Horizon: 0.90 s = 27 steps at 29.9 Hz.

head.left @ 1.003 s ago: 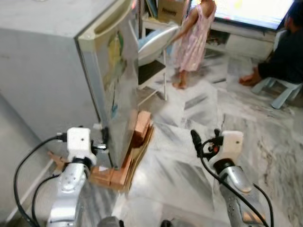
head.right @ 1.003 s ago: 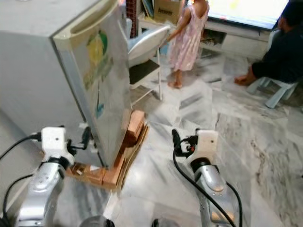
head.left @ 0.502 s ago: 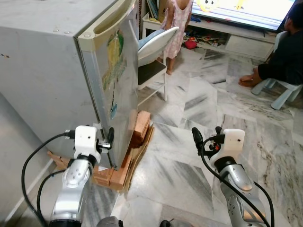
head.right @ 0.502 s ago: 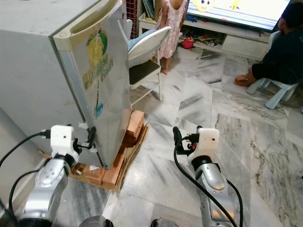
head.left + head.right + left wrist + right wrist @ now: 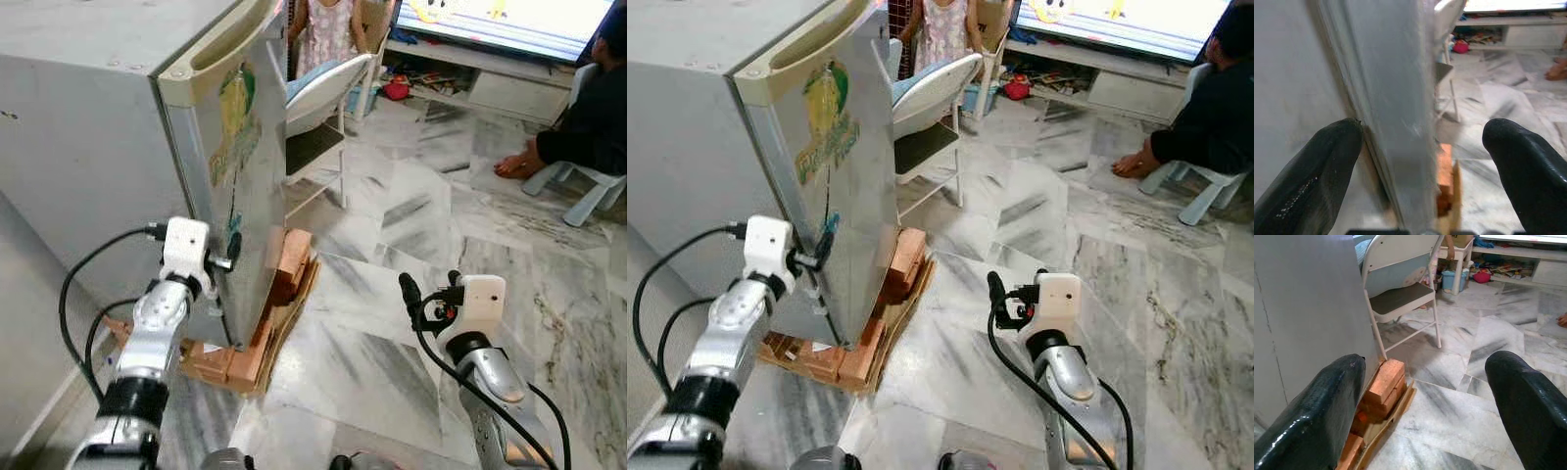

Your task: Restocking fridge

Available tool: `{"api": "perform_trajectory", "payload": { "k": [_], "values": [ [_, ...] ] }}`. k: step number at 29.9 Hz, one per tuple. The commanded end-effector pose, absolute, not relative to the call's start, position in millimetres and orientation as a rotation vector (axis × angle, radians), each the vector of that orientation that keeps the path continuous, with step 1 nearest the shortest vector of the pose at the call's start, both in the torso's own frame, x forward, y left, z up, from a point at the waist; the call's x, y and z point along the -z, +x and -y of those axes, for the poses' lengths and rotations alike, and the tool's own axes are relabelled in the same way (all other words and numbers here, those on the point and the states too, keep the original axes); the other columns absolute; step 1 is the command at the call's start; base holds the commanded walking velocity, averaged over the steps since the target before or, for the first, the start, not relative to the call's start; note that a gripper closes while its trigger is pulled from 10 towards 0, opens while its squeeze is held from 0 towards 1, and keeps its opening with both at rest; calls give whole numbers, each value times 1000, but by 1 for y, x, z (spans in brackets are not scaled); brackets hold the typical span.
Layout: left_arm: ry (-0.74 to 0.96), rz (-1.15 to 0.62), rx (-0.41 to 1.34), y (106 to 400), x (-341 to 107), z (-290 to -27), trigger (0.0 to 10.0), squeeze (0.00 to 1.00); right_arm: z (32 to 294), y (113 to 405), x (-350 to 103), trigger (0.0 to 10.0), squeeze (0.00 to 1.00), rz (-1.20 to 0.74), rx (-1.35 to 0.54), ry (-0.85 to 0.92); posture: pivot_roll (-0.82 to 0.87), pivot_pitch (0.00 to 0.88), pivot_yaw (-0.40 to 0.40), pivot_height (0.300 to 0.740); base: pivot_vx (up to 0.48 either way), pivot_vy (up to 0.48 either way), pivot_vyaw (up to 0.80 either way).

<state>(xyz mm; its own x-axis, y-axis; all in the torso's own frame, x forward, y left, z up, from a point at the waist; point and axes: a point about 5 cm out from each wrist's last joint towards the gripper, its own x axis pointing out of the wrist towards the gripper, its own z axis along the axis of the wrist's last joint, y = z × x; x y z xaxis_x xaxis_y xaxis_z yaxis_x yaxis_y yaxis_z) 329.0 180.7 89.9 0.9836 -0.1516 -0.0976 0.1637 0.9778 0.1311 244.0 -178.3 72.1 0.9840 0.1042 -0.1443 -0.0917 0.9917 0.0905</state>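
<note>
The grey fridge (image 5: 88, 127) stands at the left with its door (image 5: 245, 166) closed; yellow and green stickers are on the door. My left gripper (image 5: 230, 253) is raised against the door's side edge, low on the fridge. In the left wrist view its fingers (image 5: 1308, 186) stand open, one on each side of the door's edge (image 5: 1400, 122). My right gripper (image 5: 408, 292) hovers open over the marble floor, right of the fridge, with nothing between its fingers (image 5: 1317, 421).
The fridge rests on bricks (image 5: 291, 262) and cardboard. A white folding chair (image 5: 323, 88) stands just behind the door. A person in a pink dress (image 5: 328, 24) stands at the back. Another person (image 5: 588, 117) sits at the right on a small plastic chair (image 5: 588, 196).
My left gripper has risen and closed in on the fridge door's edge. The person in the dress has walked further back and to the left. The right arm has hardly moved.
</note>
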Motion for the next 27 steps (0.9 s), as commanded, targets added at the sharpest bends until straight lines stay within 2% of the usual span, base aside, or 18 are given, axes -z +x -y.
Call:
{"api": "perform_trajectory", "payload": {
  "k": [1, 6, 11, 13, 16, 24, 27],
  "values": [
    [110, -94, 95, 334, -92, -191, 10000, 0, 183, 244, -78, 10000, 0, -125, -83, 69, -10, 17, -52, 740, 0, 0, 0],
    [124, -77, 96, 341, -98, -194, 10000, 0, 183, 243, -77, 10000, 0, -131, -82, 67, -6, 26, -55, 740, 0, 0, 0],
    [115, -53, 144, 350, -104, -185, 10000, 0, 182, 244, -76, 10000, 0, -134, -87, 66, 0, 28, -56, 740, 0, 0, 0],
    [94, -32, 230, 356, -111, -166, 10000, 0, 181, 245, -76, 10000, 0, -135, -88, 66, 1, 29, -56, 740, 0, 0, 0],
    [104, -17, 273, 360, -116, -153, 10000, 0, 180, 245, -75, 10000, 0, -138, -90, 64, 0, 29, -54, 740, 0, 0, 0],
    [118, 15, 333, 369, -127, -132, 10000, 0, 181, 241, -69, 10000, 0, -176, -94, 45, -4, 28, -48, 740, 0, 0, 0],
    [108, 24, 360, 373, -133, -123, 10000, 0, 182, 235, -52, 10000, 0, -289, -111, -6, -2, 27, -47, 740, 0, 0, 0]
  ]
}}
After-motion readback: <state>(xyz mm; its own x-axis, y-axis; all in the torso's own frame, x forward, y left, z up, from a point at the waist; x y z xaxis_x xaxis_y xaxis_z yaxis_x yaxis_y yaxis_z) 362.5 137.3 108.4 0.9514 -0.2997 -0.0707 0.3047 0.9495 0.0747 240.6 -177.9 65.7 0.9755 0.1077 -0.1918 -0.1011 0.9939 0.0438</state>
